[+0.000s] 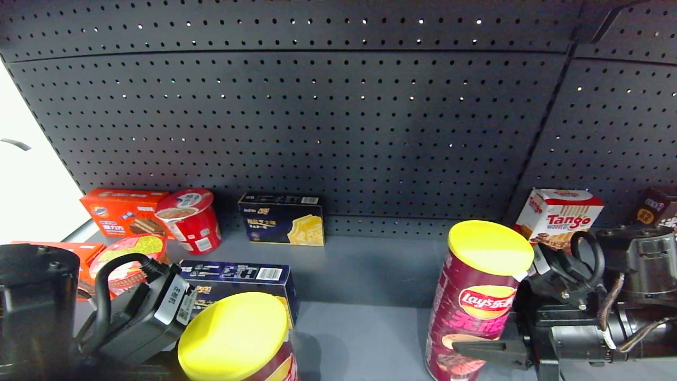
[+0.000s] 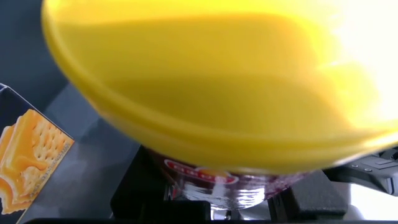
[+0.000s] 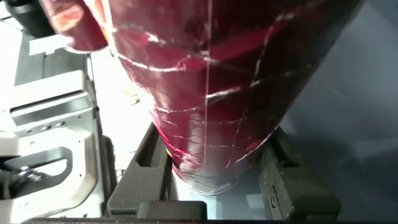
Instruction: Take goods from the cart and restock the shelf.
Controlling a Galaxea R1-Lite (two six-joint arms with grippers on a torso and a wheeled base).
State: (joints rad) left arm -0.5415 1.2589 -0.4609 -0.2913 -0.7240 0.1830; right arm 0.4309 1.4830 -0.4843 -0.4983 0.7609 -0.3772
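Using the navy cracker box [image 1: 281, 218] as my landmark; it stands at the back of the shelf [image 1: 370, 275], right against the pegboard [image 1: 317, 132].

Closest to me, well in front of that box and a bit to its left, my left claw [image 2: 224, 198] is pinching the left can [image 1: 232, 333]. It's a dark red chip tube with a yellow lid. My fingers [image 2: 134, 193] are pressed on both sides of the tube, and the can is upright.

Also well in front of the box, but off to its right, my right claw [image 3: 214, 180] has the right can [image 1: 476, 307] clamped the same way. Same yellow lid, also upright. Can't tell if its bottom touches the shelf, since it's cut off.

One step back, a second navy box [image 1: 238, 276] sits front-left of the landmark box, just behind the left can. Further left of that is a noodle bowl [image 1: 135, 246] with a red and yellow lid, right beside an orange carton [image 1: 87, 259].

Back row: a red noodle cup [image 1: 190, 219] is just left of the landmark box, with an orange biscuit box [image 1: 124, 211] just beside it, further left. Way off to the right of the landmark box, past the pegboard seam, stands a white and red wafer box [image 1: 558, 214]. A dark brown box [image 1: 656, 206] is beyond it, at the edge.
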